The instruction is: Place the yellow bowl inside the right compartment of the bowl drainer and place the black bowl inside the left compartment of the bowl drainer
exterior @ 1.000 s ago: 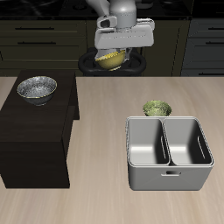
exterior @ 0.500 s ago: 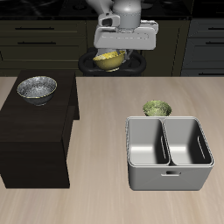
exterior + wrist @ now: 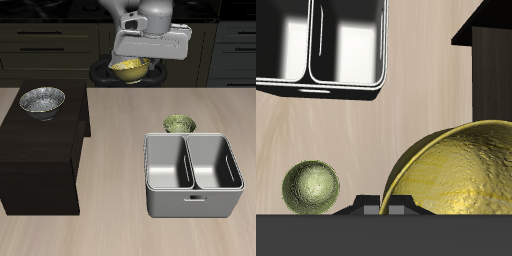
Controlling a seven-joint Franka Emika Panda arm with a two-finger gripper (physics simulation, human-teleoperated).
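Bowl drainer [image 3: 193,176] sits on tabletop [image 3: 120,225], both wells empty, well toward front edge from my gripper [image 3: 131,66]. Gripper clenched on yellow bowl [image 3: 127,68], held high behind drainer; carry runs forward and down. Black bowl [image 3: 42,100] on dark cabinet [image 3: 40,150], well apart from drainer. Since earlier frame, gripper tilted, drifted slightly toward drainer side.

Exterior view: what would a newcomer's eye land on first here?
The yellow bowl held high in the gripper, above the table's back edge. Next, the grey bowl drainer near the front edge, both wells bare, with a small green bowl just behind it. The black bowl sits on the dark cabinet.
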